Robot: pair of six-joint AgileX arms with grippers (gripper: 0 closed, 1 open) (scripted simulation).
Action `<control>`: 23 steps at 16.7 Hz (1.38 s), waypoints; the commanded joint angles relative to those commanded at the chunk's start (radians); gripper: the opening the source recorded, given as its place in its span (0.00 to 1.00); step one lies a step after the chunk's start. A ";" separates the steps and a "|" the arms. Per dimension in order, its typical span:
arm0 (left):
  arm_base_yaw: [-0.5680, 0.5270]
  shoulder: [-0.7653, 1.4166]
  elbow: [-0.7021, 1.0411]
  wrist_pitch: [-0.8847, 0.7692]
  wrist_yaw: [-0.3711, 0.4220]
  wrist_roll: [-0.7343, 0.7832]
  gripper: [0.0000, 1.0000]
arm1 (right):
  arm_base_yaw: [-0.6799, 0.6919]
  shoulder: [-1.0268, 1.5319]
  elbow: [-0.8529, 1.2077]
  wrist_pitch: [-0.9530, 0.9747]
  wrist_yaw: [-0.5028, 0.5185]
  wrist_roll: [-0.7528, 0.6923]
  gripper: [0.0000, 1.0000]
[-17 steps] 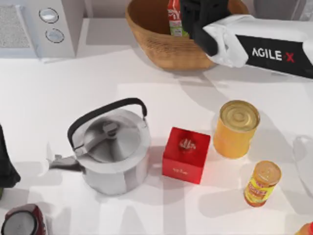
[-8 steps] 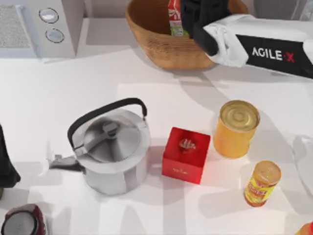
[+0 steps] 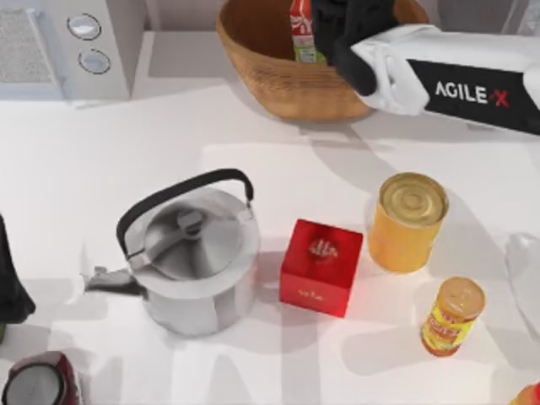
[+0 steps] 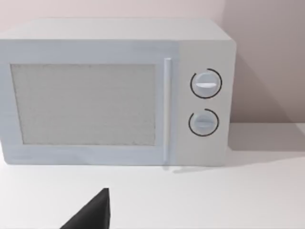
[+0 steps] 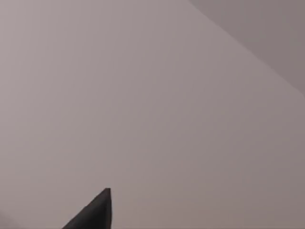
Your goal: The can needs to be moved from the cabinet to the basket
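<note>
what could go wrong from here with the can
The can stands upright inside the basket, right beside the right gripper. Pulling away, the gripper might clip it and tip it over. The right arm reaches beyond the yellow tin, so a low retreat could knock that. The left arm sits parked at the table's left edge.

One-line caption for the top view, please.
Right arm's tool over the wicker basket, red can upright inside.
</note>
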State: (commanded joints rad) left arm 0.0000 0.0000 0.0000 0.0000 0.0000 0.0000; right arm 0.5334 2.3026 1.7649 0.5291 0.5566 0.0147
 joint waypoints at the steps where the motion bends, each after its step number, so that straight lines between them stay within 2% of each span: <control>1: 0.000 0.000 0.000 0.000 0.000 0.000 1.00 | 0.000 0.000 0.000 0.000 0.000 0.000 1.00; 13: 0.000 0.000 0.000 0.000 0.000 0.000 1.00 | -0.004 -0.030 -0.028 -0.001 -0.019 0.002 1.00; 17: 0.000 0.000 0.000 0.000 0.000 0.000 1.00 | -0.058 -0.212 -0.195 -0.024 -0.123 0.007 1.00; 23: 0.000 0.000 0.000 0.000 0.000 0.000 1.00 | -0.199 -0.733 -0.657 -0.122 -0.338 0.014 1.00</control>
State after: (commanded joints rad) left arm 0.0000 0.0000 0.0000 0.0000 0.0000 0.0000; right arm 0.3348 1.5697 1.1077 0.4074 0.2182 0.0290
